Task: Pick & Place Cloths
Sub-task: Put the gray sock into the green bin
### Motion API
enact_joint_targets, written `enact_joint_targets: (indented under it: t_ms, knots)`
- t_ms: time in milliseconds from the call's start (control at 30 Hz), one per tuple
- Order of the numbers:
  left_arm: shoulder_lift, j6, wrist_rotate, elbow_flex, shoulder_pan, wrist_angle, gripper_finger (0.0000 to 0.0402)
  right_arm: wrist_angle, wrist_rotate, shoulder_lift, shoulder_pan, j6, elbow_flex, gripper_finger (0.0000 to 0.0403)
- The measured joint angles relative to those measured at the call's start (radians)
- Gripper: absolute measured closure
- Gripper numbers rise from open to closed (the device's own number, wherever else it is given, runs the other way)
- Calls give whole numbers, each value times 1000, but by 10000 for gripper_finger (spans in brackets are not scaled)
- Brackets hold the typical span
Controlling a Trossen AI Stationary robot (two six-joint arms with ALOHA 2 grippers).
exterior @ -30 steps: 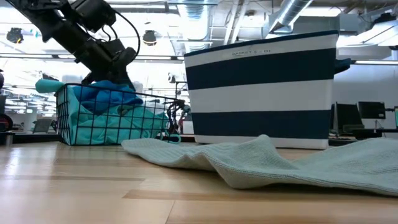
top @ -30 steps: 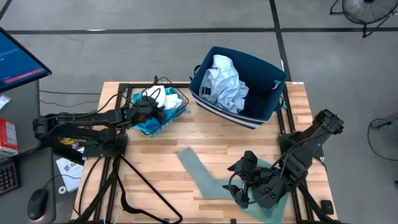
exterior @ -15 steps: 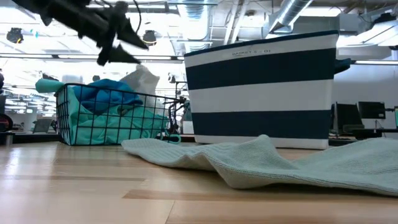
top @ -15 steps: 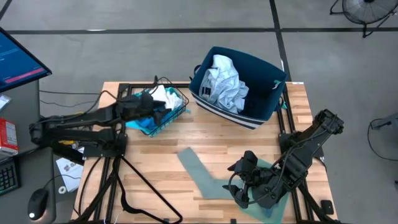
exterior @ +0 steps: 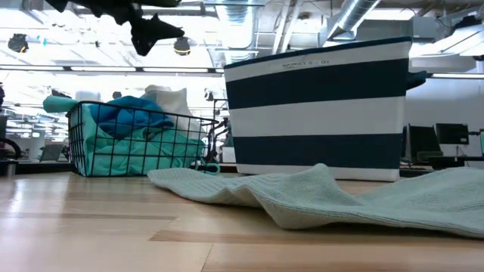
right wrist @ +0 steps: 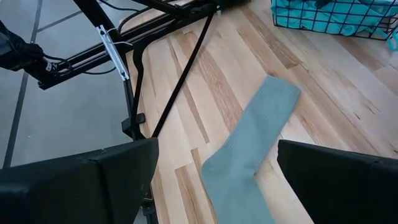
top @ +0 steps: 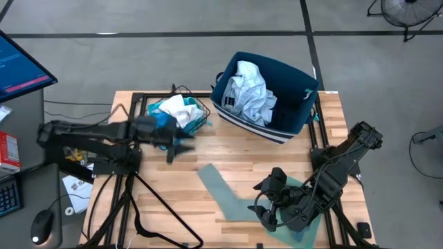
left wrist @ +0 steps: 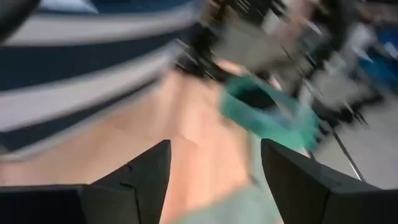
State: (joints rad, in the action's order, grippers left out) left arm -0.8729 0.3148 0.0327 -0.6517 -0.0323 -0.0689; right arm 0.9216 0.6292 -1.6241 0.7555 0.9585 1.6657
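1. The left tool [top: 181,147] hangs above the surface [top: 166,187] just beside the wire basket [top: 201,117], its fingers [left wrist: 140,174] spread with nothing between them.
2. The grey-green cloth [top: 221,194] lies flat mid-surface, one end under the right tool [top: 266,207] (also open, holding nothing).
3. Likely next: bring the left tool low over the cloth's near end, pinching a fold rather than the flat weave.
4. Lift clear before swinging toward the striped bin [top: 294,114].

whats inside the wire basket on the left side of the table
The wire basket holds a white cloth on top of bright turquoise fabric, with a darker blue piece showing in the low view. Whatever lies beneath that pile is covered.
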Motion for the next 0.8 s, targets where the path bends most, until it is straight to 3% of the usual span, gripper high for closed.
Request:
enact_joint_targets:
  t_ms: [167, 300, 500, 800]
  knots:
    - [-145, -30, -98, -1, 230, 7, 172, 1, 0, 0, 0, -15, 0, 81]
    - [-303, -30, -210, 0, 340, 61, 170, 1, 0, 0, -7, -16, 0, 81]
    - [-556, -73, -323, 0, 385, 329, 170, 1, 0, 0, -23, -16, 0, 81]
    - [-832, -67, -320, 0, 392, 587, 169, -3, 0, 0, -25, -11, 0, 81]
